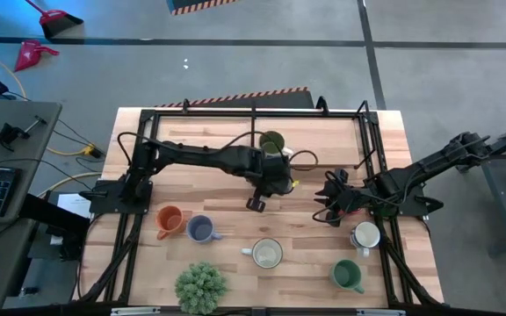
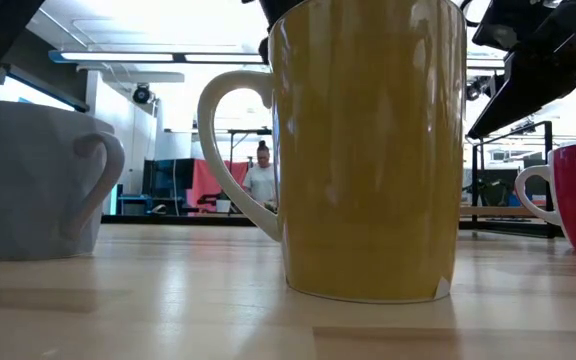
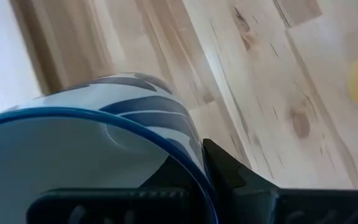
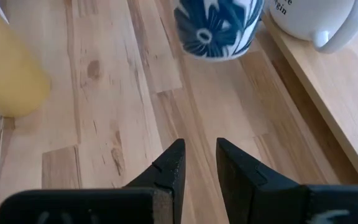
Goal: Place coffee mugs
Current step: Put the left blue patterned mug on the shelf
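Nearest, the blue-patterned mug [image 3: 104, 134], a rigid, glazed, breakable thing, sits pinched by its rim in the left gripper's [image 3: 207, 180] closed fingers above the table [image 3: 278, 81], while the right gripper's [image 4: 199, 163] fingers stand slightly parted and empty.

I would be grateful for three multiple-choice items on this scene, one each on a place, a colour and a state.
1. In the high view, where does the olive green mug stand?
A. Beside the potted plant
B. Near the table's top edge
C. Between the right gripper's fingers

2. What colour is the mug that the left gripper holds?
A. Orange
B. Dark green
C. Blue and white, patterned

3. How does the right gripper stand?
A. Fingers slightly apart, nothing between them
B. Shut on a mug's handle
C. Shut on a mug's rim

Answers:
1 B: the olive green mug sits near the top edge of the table.
2 C: the left gripper pinches the rim of the patterned mug.
3 A: the right gripper shows only bare wood in its gap.
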Motion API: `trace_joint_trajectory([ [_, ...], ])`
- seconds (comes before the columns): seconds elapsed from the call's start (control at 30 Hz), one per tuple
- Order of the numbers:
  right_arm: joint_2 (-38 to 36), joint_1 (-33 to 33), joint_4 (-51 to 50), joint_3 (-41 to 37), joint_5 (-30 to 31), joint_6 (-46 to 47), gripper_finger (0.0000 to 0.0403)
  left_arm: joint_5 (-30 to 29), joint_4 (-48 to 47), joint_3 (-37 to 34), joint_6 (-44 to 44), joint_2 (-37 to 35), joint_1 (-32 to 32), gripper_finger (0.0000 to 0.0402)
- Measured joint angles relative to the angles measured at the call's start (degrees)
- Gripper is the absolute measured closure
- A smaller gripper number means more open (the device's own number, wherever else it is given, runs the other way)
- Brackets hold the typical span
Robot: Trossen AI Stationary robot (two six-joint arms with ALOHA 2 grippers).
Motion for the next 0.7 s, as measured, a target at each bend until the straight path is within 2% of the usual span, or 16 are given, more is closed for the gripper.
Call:
trace_joint_trajectory([
  [0.2,0.0,0.0,0.5,0.01,-0.09,0.0,0.0336,0.81,1.39,-4.91,-1.0,-0.05,-0.8,0.0396],
  [0.33,0.0,0.0,1.49,0.02,-0.08,0.0,0.0336,4.16,2.3,-7.11,-2.26,-0.02,-1.0,0.0396],
  [0.7,0.01,0.0,2.89,0.02,-0.07,-0.84,0.0336,4.42,1.24,-7.26,-2.27,0.79,-1.77,0.0396],
])
